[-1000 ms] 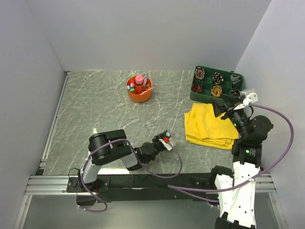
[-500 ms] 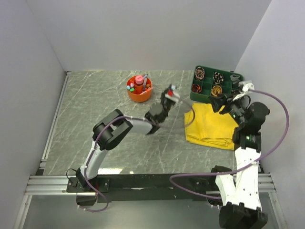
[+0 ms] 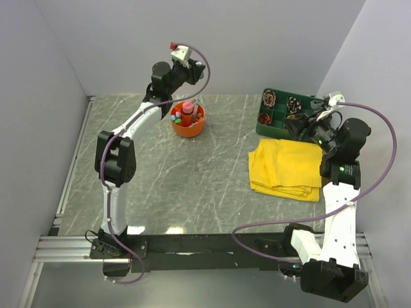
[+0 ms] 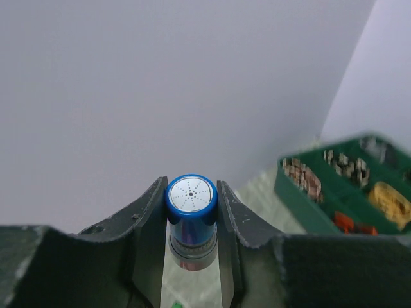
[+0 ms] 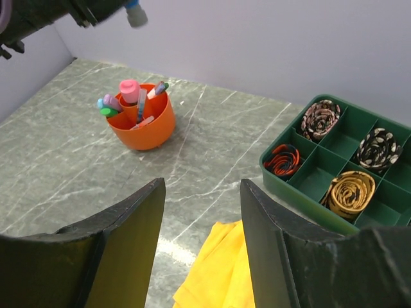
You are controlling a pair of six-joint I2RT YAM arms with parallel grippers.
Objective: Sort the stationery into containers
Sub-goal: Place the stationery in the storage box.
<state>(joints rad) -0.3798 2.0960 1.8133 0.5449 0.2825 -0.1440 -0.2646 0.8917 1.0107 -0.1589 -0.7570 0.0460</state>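
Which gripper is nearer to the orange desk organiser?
Left. The left gripper hangs above and behind the orange desk organiser; the right gripper sits far to its right, by the green tray.

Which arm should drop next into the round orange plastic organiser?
Left. The left tool grips a blue, silver-ended cylinder high beside the round orange plastic organiser; the right tool is open, empty, by the yellow cloth.
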